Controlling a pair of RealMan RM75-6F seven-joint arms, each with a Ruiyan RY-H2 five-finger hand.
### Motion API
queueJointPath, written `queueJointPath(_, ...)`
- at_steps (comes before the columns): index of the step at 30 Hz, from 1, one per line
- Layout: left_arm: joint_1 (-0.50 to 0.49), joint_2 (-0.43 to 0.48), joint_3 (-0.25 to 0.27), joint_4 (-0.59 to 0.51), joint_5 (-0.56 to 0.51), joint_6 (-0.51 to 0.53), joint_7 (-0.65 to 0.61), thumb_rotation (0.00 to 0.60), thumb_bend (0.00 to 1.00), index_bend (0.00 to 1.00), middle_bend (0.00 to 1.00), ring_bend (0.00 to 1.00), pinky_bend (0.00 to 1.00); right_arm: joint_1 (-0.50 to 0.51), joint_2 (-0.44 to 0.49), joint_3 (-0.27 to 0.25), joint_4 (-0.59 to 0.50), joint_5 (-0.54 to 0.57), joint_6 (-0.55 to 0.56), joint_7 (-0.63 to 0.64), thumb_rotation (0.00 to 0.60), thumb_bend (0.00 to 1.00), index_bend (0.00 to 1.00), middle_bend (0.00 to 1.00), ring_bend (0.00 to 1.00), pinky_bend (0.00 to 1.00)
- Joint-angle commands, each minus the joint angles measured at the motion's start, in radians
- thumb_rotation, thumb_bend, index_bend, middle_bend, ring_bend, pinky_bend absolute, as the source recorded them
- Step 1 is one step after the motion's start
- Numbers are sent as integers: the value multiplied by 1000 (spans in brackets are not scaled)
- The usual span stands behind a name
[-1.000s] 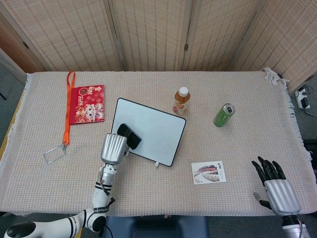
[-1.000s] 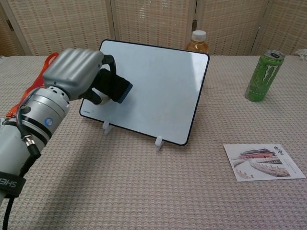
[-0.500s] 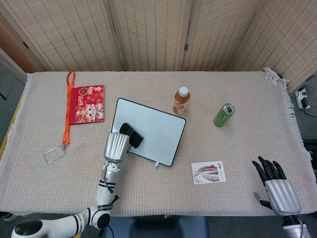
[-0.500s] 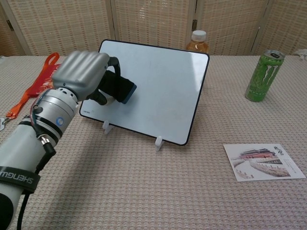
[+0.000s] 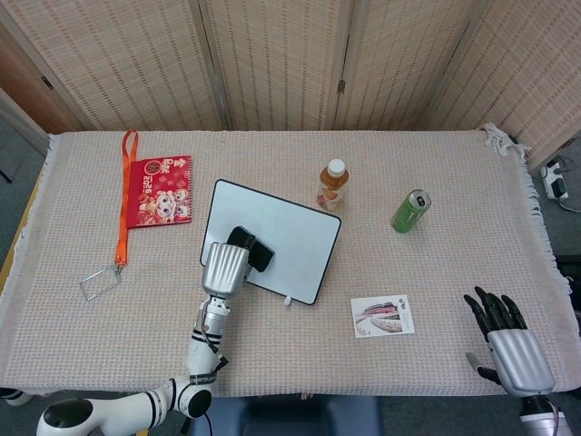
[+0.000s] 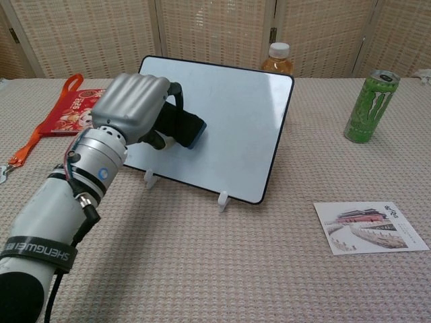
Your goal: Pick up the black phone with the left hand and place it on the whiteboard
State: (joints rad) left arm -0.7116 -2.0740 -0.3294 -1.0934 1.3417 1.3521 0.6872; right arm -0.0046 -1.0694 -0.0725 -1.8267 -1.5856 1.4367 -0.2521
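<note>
Currently the silver left hand (image 6: pixel 138 108) clamps the slim black rigid phone (image 6: pixel 183 128) by its edges over the white rectangular whiteboard (image 6: pixel 236 114). Likely light, slick, scratch-prone; edge grip suits. Right hand (image 5: pixel 513 350) idle, fingers apart.

"SHENGWEI" on the black band (image 6: pixel 38 250) around the left forearm.

Black phone (image 6: pixel 183 128), white whiteboard (image 6: pixel 232 114)

whiteboard (image 5: pixel 289 235) as ref: bottle (image 5: pixel 333 184) close behind its far corner, can (image 5: pixel 410 211) further right, postcard (image 5: pixel 382 316) front-right; front side open.
</note>
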Motion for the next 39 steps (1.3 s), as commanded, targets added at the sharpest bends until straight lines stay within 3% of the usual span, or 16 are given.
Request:
queueJointPath(1, -5, -7, -2, 11, -5, -2, 0, 600, 327, 571, 1000, 952, 1000, -1, 1, -1, 0, -2, 1, 2, 600, 299, 0, 0, 0, 0)
queueJointPath(11, -20, -24, -1, 47, -15, -3, -11, 600, 323, 502, 1000, 950, 1000, -2, 4, 0, 1, -5, 4, 10, 600, 298, 0, 0, 0, 0)
queueJointPath(21, -19, -15, 13, 27, -24, -13, 7, 600, 315, 181, 1000, 957, 1000, -3, 1, 1, 1, -4, 3, 4, 600, 298, 0, 0, 0, 0)
queueJointPath(31, -17, -10, 29, 5, -28, -15, 32, 600, 296, 153, 1000, 957, 1000, -5, 4, 1, 1, -7, 8, 9, 600, 299, 0, 0, 0, 0)
queueJointPath(39, 36, 61, 75, -131, -16, 24, 89, 600, 288, 125, 1000, 957, 1000, -4, 0, 1, -1, -2, 2, -6, 600, 298, 0, 0, 0, 0)
